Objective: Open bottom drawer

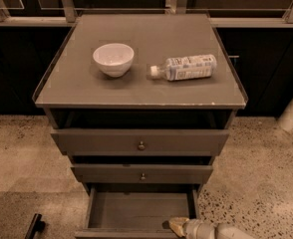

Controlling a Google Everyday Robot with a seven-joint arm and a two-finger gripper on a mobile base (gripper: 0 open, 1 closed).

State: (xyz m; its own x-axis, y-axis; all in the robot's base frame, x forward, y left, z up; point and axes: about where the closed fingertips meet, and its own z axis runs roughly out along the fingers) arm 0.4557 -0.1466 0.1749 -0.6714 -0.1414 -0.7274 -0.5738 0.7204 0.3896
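Gripper (179, 226) is seen at the very bottom edge of the view, right of centre, with a pale yellowish tip on a light-coloured arm that enters from the lower right. Whether it is apart or together cannot be told.

The bottom drawer (136, 210) is found at the foot of a grey-brown cabinet (136, 91). It stands open, drawn out toward the camera, so its bare inner floor is shown from above. The gripper's tip is placed at the drawer's front right corner, touching or just beside the front rim; which of the two cannot be told. The drawer's long axis runs from left to right, and its front is cut off by the lower frame edge.

Above it, the middle drawer (141, 174) and the taller top drawer (140, 142) are shown shut, each with a small round knob at centre.

On the cabinet top, a white bowl (113, 59) is set upright at the left. A clear plastic bottle (184, 67) is laid on its side to the right, well apart from the bowl, with its cap pointed left. A pale label with print is wrapped around the bottle — none of the writing can be read.

A speckled floor (256, 183) is seen around the cabinet.
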